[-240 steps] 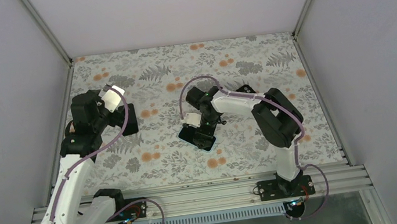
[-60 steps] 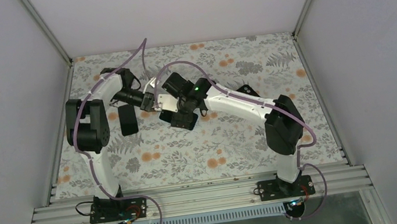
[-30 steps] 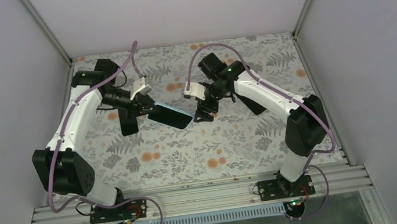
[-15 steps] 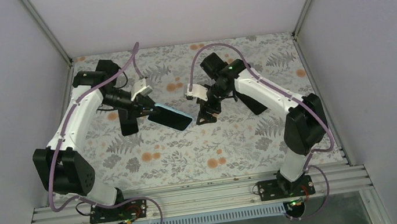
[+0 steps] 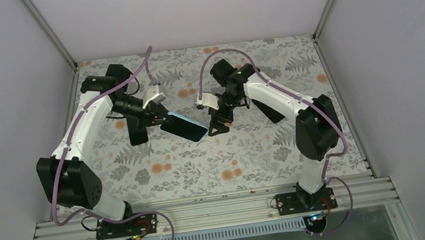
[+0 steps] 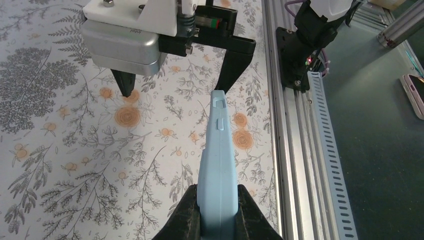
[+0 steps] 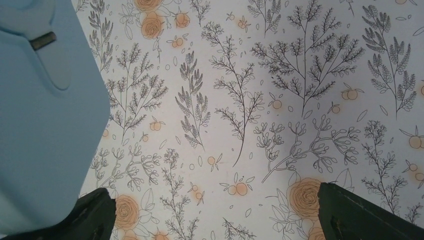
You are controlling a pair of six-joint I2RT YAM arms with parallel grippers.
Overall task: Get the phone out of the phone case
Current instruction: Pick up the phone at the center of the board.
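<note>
Light-blue, soft-looking phone case (image 6: 217, 150), with the dark-faced slab phone (image 5: 182, 128) seated inside, is held on edge off the floral-patterned table cover (image 5: 253, 158), near mid-table.

Left gripper (image 6: 217, 205) is clenched on the case's near end. Right gripper (image 7: 220, 215) is spread wide with nothing in it. The case's far end lies just beside one of its fingers.

Judged:
- Case is rubbery, pliable and grippy.
- Phone is light, rigid and smooth, and its glass face is fragile.

Hold is best taken at the free far corner, so that the lip is peeled back off the phone. The screen should not be squeezed.
</note>
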